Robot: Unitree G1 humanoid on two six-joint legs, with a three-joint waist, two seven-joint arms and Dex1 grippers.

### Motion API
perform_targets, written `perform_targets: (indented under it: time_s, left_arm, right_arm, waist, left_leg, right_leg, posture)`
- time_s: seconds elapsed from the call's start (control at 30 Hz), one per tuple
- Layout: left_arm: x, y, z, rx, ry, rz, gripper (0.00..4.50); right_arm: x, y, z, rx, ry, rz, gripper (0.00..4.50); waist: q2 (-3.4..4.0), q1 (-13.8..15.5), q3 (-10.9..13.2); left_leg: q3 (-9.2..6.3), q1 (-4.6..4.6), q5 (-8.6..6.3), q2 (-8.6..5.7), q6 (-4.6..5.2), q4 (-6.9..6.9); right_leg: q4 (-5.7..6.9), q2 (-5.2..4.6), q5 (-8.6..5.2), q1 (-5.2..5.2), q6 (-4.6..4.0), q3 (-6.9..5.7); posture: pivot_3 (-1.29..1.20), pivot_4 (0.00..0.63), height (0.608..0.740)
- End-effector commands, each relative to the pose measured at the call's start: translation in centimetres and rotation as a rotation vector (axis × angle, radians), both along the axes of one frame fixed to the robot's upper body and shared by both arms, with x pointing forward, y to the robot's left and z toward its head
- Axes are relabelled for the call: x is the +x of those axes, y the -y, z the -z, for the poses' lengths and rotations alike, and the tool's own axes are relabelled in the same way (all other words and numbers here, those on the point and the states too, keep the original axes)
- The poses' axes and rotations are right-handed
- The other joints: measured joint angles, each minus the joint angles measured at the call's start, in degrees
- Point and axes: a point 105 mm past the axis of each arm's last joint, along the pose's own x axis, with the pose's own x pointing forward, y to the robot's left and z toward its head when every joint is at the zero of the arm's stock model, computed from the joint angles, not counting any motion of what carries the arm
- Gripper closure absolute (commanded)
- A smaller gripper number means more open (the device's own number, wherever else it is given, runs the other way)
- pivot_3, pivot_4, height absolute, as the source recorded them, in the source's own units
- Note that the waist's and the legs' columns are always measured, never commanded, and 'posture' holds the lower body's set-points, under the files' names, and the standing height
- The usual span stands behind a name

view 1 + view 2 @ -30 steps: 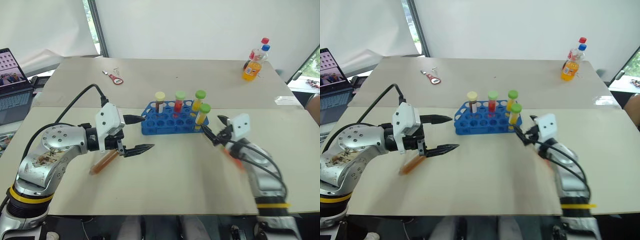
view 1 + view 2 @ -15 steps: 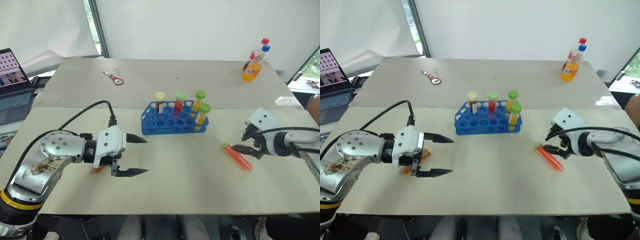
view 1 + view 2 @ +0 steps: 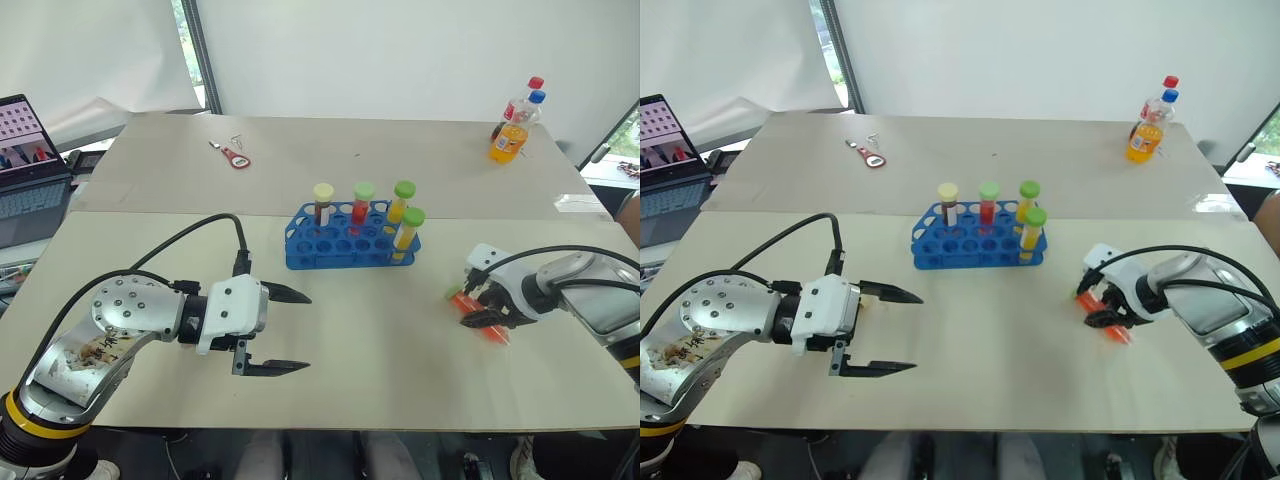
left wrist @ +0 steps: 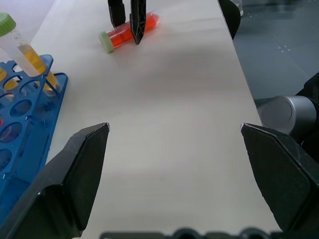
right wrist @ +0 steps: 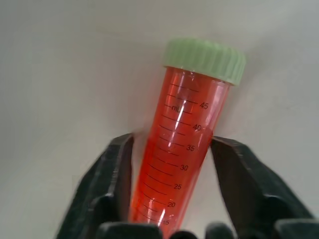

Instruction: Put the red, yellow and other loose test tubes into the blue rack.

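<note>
Red test tube (image 5: 179,154) lies on the table, right end effector (image 3: 487,312) closing around it; left end effector (image 3: 290,330) gapes empty.

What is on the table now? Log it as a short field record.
rack: blue rack mid-table, holding four capped tubes
loose tube: red tube, green cap, lying on the table
right end effector: fingers either side of the red tube
left end effector: open, holding nothing
far side: orange drink bottle; off the left edge: laptop
</note>
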Motion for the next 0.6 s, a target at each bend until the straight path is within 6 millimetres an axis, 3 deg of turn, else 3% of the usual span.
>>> perform_targets:
  time_s: [0.03,0.2,0.4,0.5,0.6]
  left_arm:
    - [-0.4,0.4,-0.4,-0.004,0.031,0.014,0.0]
    - [0.1,0.0,-0.3,-0.04,0.001,-0.033,0.0]
    - [2.4,-2.2,-0.9,-0.127,0.015,-0.209,0.0]
    - [3.6,-3.1,-0.8,-0.137,0.042,-0.282,0.0]
    - [4.7,-3.7,-0.9,-0.16,0.066,-0.346,0.0]
  right_arm:
    - [0.4,0.1,-0.8,-0.032,0.034,-0.038,3.3]
    - [0.1,-0.9,-1.8,0.014,0.055,-0.089,3.48]
    - [-0.1,-7.6,-6.1,0.406,0.271,-0.218,3.48]
    - [0.3,-10.1,-7.5,0.588,0.423,-0.235,3.48]
    - [1.5,-11.6,-8.5,0.654,0.622,-0.222,3.48]
  waist:
    - [0.0,0.0,0.0]
    - [0.0,0.0,0.0]
    - [-0.02,-0.3,0.0]
    - [-0.02,0.0,0.0]
    - [-0.02,0.4,0.0]
  left_leg:
    - [0.0,0.0,0.0,0.0,0.0,0.0]
    - [0.0,0.0,0.0,0.0,0.0,0.01]
    - [-0.15,0.03,0.0,0.08,0.0,0.0]
    - [-0.21,0.02,0.0,0.05,-0.01,-0.01]
    - [-0.19,-0.02,0.01,-0.04,-0.01,0.03]
  right_leg:
    - [0.0,0.0,0.0,0.0,0.0,0.0]
    - [0.01,-0.01,0.0,0.0,0.0,0.0]
    - [0.11,0.09,0.01,-0.02,-0.01,0.0]
    - [0.11,0.07,0.0,0.02,-0.01,-0.04]
    - [0.11,-0.01,0.01,0.03,0.01,-0.04]
  posture:
    - [0.0,0.15,0.733]
    - [0.0,0.15,0.733]
    - [0.0,0.15,0.733]
    - [0.0,0.15,0.733]
    - [0.0,0.15,0.733]
